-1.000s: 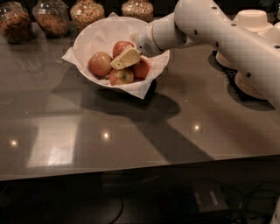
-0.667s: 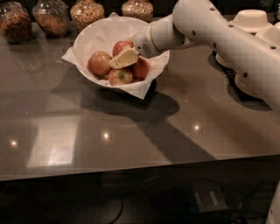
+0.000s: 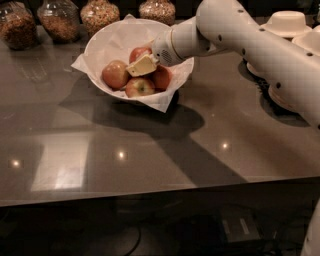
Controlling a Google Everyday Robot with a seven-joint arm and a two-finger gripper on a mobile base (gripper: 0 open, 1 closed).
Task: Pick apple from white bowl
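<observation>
End effector (image 3: 140, 66) sits over 4 apples (image 3: 115, 74) in the bowl (image 3: 107, 37), jars (image 3: 100, 15) behind.

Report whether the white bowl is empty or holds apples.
Not empty: four apples lie on the paper lining inside the white bowl. The gripper is down among them, inside the bowl.

Dark glossy counter (image 3: 165, 165) across nearly the whole view. Mirrors three small lights (image 3: 120, 154) as bright dots, plus a pale square patch (image 3: 62, 167) at left. Carries a broad shadow (image 3: 150, 117) toward the back, beneath the gripper (image 3: 142, 65) poised above the counter's back-left part. Along the back edge, four glass jars (image 3: 100, 15) of brown dry goods; at far right, stacked tan bowls (image 3: 287, 22). Below the front edge, dim floor (image 3: 60, 235) with a curved cable (image 3: 127, 242) and a flat grey box (image 3: 237, 227). Dark beyond the jars.
</observation>
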